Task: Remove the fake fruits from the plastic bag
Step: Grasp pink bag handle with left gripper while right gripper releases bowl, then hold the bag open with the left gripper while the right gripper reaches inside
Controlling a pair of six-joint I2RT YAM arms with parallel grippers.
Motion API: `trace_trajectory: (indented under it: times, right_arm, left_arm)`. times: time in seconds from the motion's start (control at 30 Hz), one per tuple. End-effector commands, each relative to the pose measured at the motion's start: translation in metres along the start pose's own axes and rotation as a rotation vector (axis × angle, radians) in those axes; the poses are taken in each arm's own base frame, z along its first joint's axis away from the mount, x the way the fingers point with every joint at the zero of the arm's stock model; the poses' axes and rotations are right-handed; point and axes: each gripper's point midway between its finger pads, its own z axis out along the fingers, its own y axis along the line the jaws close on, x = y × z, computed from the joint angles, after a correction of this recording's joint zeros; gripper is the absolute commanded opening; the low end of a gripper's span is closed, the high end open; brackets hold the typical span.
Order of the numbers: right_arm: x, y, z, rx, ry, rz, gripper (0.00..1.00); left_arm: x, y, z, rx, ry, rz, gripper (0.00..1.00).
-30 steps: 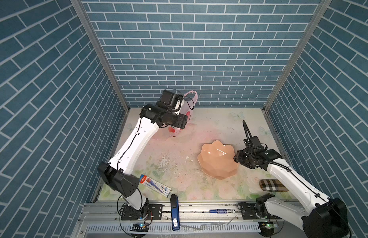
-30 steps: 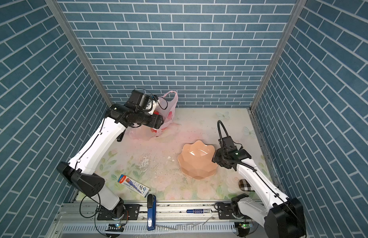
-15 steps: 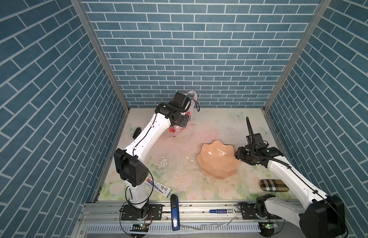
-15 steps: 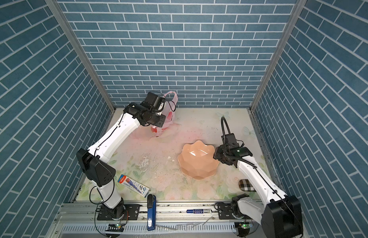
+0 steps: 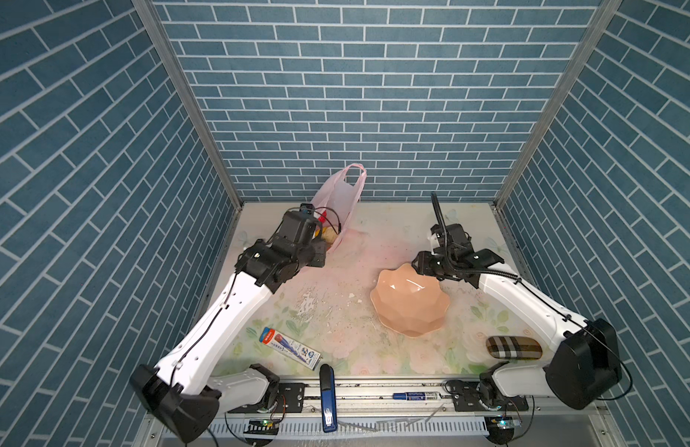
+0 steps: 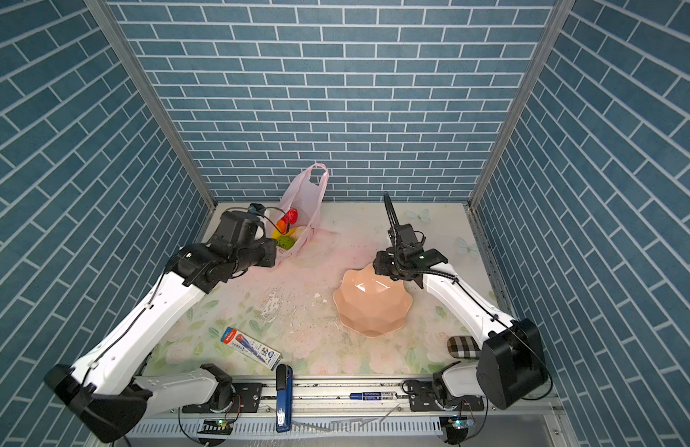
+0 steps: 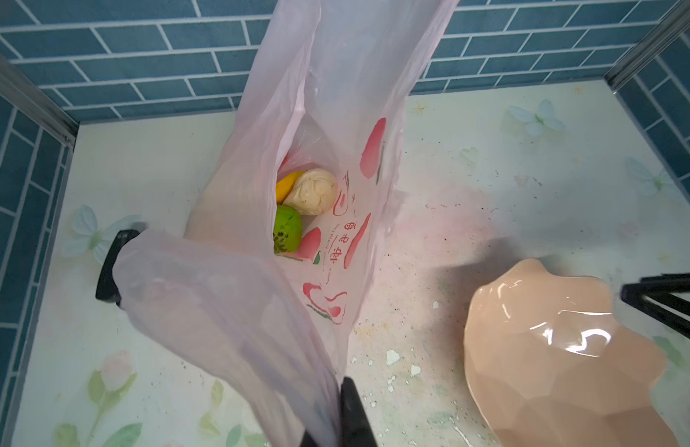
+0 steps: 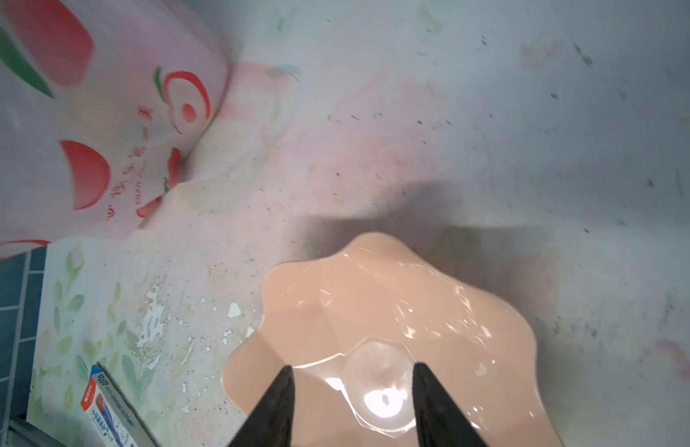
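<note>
The pink plastic bag (image 5: 338, 195) stands at the back of the table, one handle up against the wall. My left gripper (image 7: 335, 422) is shut on the bag's near edge, which holds the mouth open. Inside lie fake fruits: a green one (image 7: 287, 234), a cream one (image 7: 313, 191) and a yellow one (image 7: 287, 185). A top view also shows a red fruit (image 6: 292, 215) and an orange one (image 6: 283, 225). My right gripper (image 8: 351, 391) is open and empty over the peach plate (image 8: 374, 294), at its far rim in both top views (image 5: 421, 265).
The scalloped plate (image 5: 409, 305) sits right of centre. A toothpaste box (image 5: 291, 348) and a blue stapler (image 5: 327, 387) lie at the front, a checkered case (image 5: 513, 347) at the front right. A small black object (image 7: 111, 267) lies beside the bag.
My left gripper has closed on the bag's near edge and drawn back toward the front left, pulling the mouth open. The right gripper's fingers have narrowed slightly by the plate.
</note>
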Motion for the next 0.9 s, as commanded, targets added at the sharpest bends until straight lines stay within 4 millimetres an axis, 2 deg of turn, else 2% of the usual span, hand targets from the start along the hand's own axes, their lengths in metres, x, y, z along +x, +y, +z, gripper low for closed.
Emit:
trace_trajectory:
  times: [0.0,0.07,0.23,0.33,0.43,0.53,0.67,0.77,0.87]
  right_arm:
    - [-0.033,0.054,-0.007,-0.096,-0.092,-0.147,0.48]
    - [-0.037,0.088,-0.009,-0.155,-0.107,-0.219,0.47]
    - [-0.028,0.176,-0.025,-0.317,-0.137,-0.411,0.47]
    - [-0.02,0.216,-0.032,-0.406,-0.133,-0.46,0.47]
    - [-0.009,0.245,-0.026,-0.453,-0.1,-0.491,0.45]
    - [0.003,0.265,-0.006,-0.478,-0.046,-0.503,0.42]
    - [0.018,0.283,0.029,-0.488,0.018,-0.515,0.38]
    - [0.028,0.283,0.057,-0.465,0.069,-0.512,0.35]
    - [0.04,0.273,0.076,-0.425,0.103,-0.513,0.34]
  left_arm:
    - [0.028,0.005,-0.011,0.03,0.022,-0.113,0.08]
    - [0.042,0.011,-0.025,0.038,0.019,-0.145,0.07]
    - [0.073,0.016,-0.051,0.097,0.035,-0.222,0.07]
    - [0.087,0.02,-0.065,0.117,0.035,-0.262,0.06]
    - [0.1,0.026,-0.081,0.134,0.034,-0.29,0.06]
    - [0.114,0.033,-0.095,0.138,0.036,-0.303,0.06]
    - [0.13,0.037,-0.096,0.141,0.054,-0.316,0.06]
    - [0.132,0.037,-0.094,0.146,0.041,-0.332,0.06]
    - [0.124,0.039,-0.095,0.151,-0.012,-0.349,0.06]
